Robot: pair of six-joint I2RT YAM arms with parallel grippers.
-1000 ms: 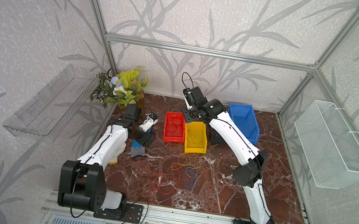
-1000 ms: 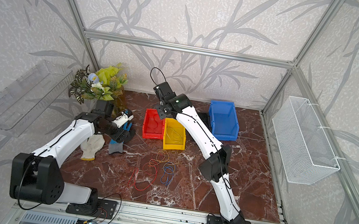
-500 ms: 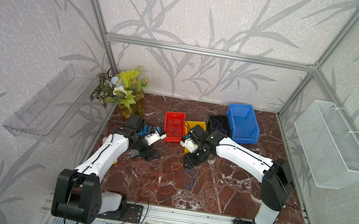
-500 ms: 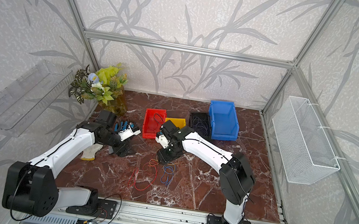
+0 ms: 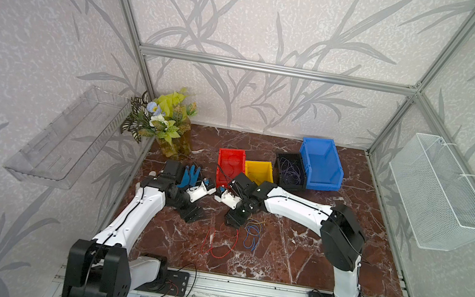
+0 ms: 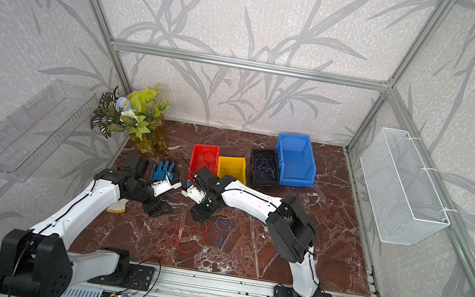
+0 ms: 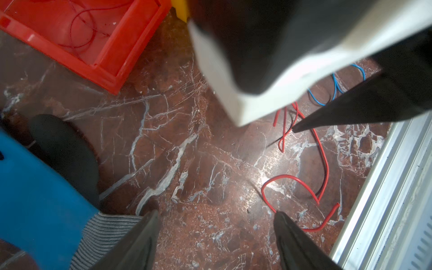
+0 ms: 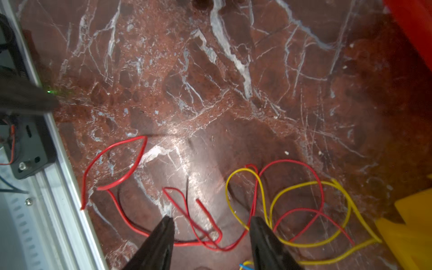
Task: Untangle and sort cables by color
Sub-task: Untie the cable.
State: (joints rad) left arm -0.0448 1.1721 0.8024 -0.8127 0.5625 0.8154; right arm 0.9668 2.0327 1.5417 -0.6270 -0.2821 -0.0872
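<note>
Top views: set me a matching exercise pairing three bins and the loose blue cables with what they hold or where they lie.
Column one:
1. red bin
2. black bin
3. blue bin
4. blue cables

Column two:
A. lie loose on the marble table
B. holds purple cables
C. holds a thin red cable
D. no cable seen inside

Pairs: 1-C, 2-B, 3-D, 4-A.

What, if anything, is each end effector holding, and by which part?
Nothing is held. The right end effector stands open over the loose red cables, gripping none; the left end effector is open and empty too.
</note>
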